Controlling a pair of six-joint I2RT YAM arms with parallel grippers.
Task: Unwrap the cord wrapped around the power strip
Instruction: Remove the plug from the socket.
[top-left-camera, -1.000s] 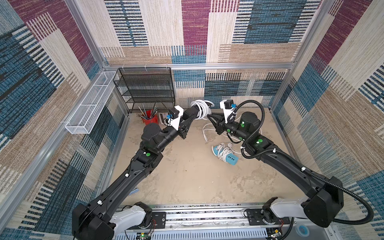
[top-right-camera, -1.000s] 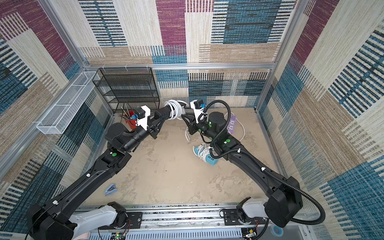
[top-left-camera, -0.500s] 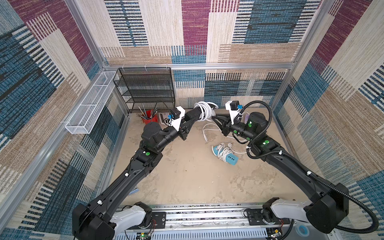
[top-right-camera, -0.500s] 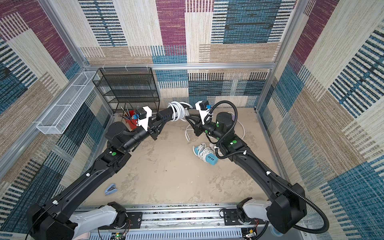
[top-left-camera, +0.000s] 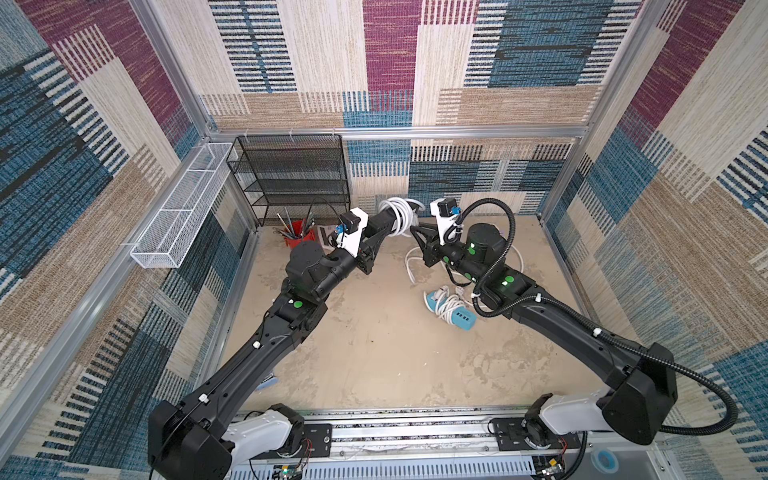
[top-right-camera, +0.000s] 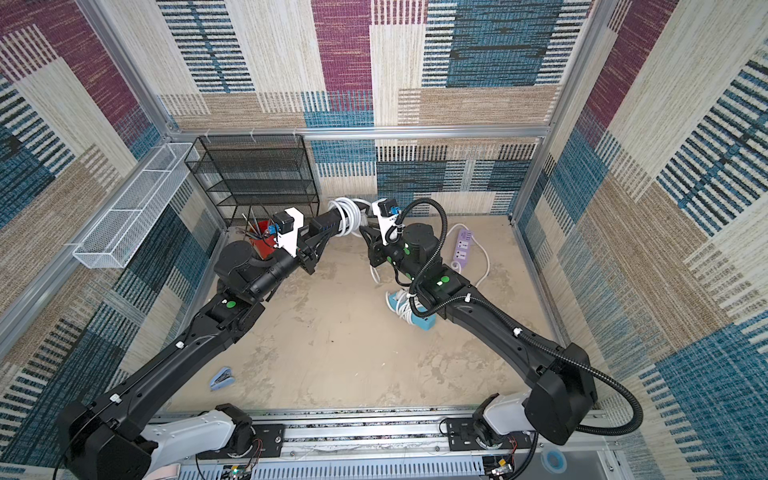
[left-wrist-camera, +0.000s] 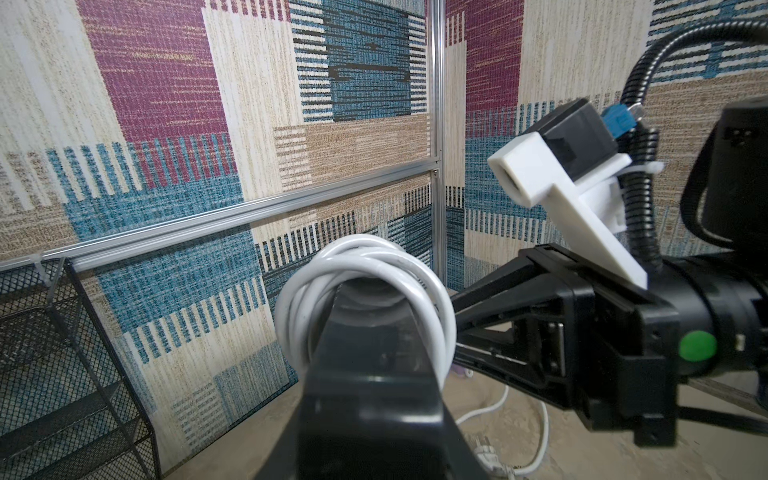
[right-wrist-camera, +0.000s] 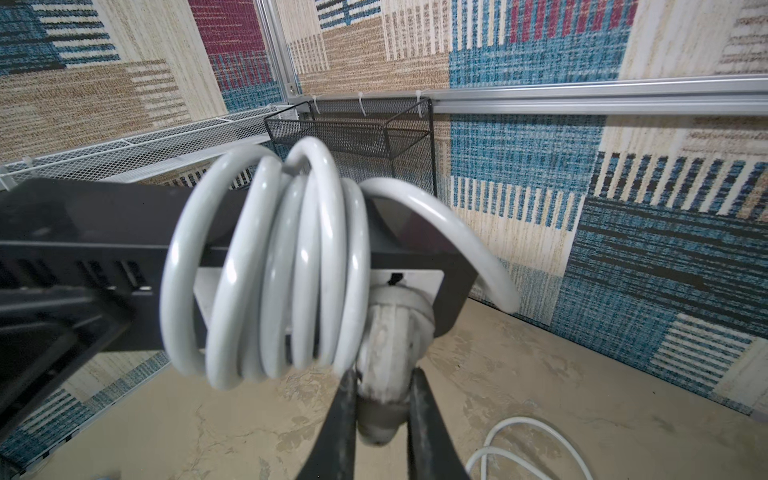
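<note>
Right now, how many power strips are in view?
3. The black strip, wrapped in white cord, is held aloft; the blue strip lies on the table beside the right arm; the purple strip lies behind that arm. More may be hidden.

No text, label or number can be read.

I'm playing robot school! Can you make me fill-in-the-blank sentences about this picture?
1. The cord coiled around the black power strip is ___.
2. The right gripper pinches the cord's ___.
3. The pens stand in a ___ cup.
4. The wrapped power strip lying on the floor is ___.

Missing words: white, plug, red, blue.
</note>
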